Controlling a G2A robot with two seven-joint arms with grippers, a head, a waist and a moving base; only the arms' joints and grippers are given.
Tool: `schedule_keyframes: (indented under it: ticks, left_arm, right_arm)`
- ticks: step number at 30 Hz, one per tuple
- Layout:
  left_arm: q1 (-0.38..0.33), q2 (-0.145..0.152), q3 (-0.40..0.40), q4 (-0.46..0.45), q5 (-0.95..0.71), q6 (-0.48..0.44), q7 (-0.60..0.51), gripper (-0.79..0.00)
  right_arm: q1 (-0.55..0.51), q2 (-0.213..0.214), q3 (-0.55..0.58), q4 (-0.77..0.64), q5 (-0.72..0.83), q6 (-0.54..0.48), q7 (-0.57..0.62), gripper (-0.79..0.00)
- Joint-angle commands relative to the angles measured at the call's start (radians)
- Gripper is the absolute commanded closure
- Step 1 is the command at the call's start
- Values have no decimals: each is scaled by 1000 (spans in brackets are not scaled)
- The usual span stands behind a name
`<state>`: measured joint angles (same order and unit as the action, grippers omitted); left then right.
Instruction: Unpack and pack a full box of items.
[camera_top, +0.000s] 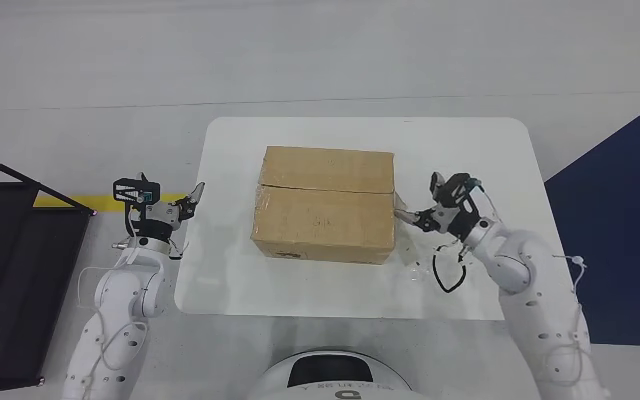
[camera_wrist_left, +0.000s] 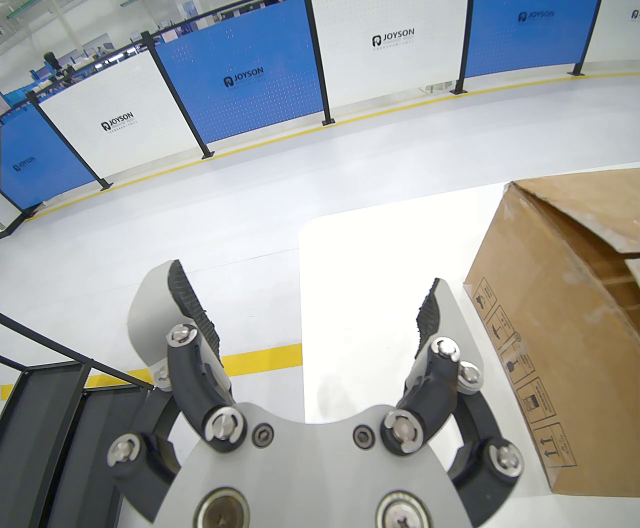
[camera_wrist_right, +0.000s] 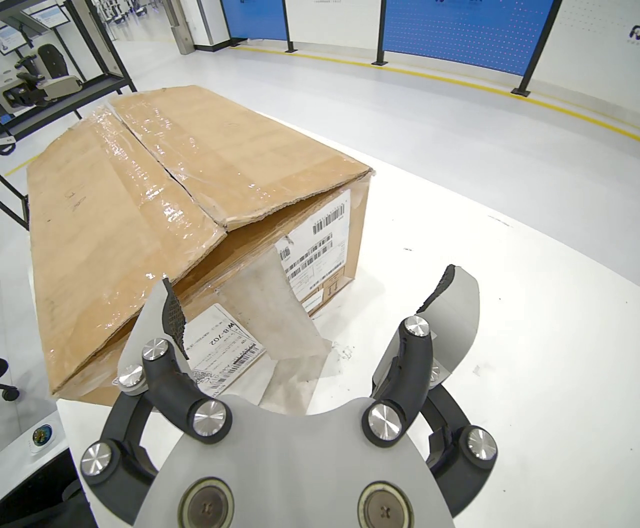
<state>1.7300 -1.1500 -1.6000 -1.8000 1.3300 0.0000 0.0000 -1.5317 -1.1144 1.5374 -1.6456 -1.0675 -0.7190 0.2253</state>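
Observation:
A brown cardboard box (camera_top: 325, 205) stands in the middle of the white table (camera_top: 300, 280), its two top flaps folded down and meeting along a taped seam. My left gripper (camera_top: 190, 200) hovers at the table's left edge, open and empty, apart from the box (camera_wrist_left: 565, 310). My right gripper (camera_top: 412, 217) is open just off the box's right end, where the flaps (camera_wrist_right: 165, 165) lift a little over the labelled end wall. A strip of clear tape (camera_wrist_right: 290, 320) hangs loose from that end, between my right gripper (camera_wrist_right: 315, 295) and the box.
A black rack (camera_top: 30, 270) stands on the floor left of the table. Bare table (camera_wrist_right: 500, 280) lies to the right of the box and along its front. Blue and white partition panels (camera_wrist_left: 240, 85) fence the floor beyond.

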Motion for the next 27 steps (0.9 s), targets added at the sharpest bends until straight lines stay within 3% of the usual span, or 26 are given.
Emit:
schedule_keyframes:
  ticks: [1,18,27]
  left_arm:
    - [0,0,0,0,0,0,0,-785]
    - [0,0,0,0,0,0,0,-785]
    - [0,0,0,0,0,0,0,-785]
  right_arm:
    - [11,1,-8,10,19,-16,8,-785]
    - [40,4,-42,35,45,34,5,-785]
    - [30,0,-76,13,-19,133,-28,-785]
